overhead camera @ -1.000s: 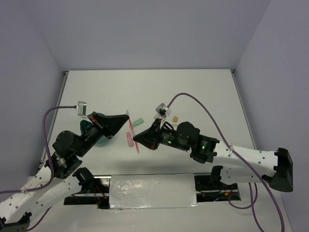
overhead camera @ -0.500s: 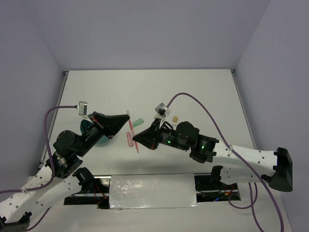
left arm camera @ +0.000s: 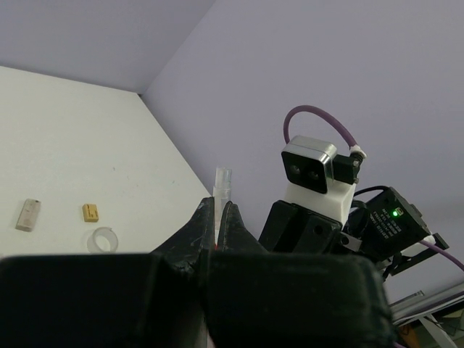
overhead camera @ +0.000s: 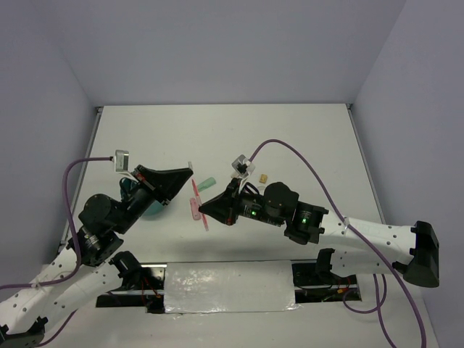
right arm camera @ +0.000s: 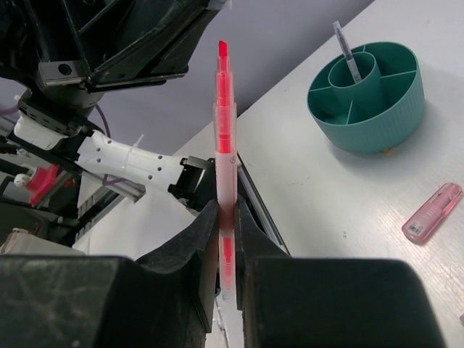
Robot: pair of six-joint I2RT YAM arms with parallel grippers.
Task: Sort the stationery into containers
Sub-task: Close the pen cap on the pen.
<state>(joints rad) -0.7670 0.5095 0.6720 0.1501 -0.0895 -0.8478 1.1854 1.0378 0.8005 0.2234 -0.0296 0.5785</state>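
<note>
My right gripper is shut on the thin pink pen, which it holds upright above the table with its red tip bare. My left gripper is shut on a small clear cap just beyond that tip. The teal organizer holds a thin pale pen; in the top view it is mostly hidden behind the left arm. A pink stick and a mint-green tube lie on the table.
A grey block, a tan nub and a clear tape ring lie on the white table behind the right arm. The two wrists are close together over the table's near middle. Walls close in the back and sides.
My left gripper has drawn a little away with the clear cap, which now stands apart from the pen's tip. The right gripper has barely moved.
</note>
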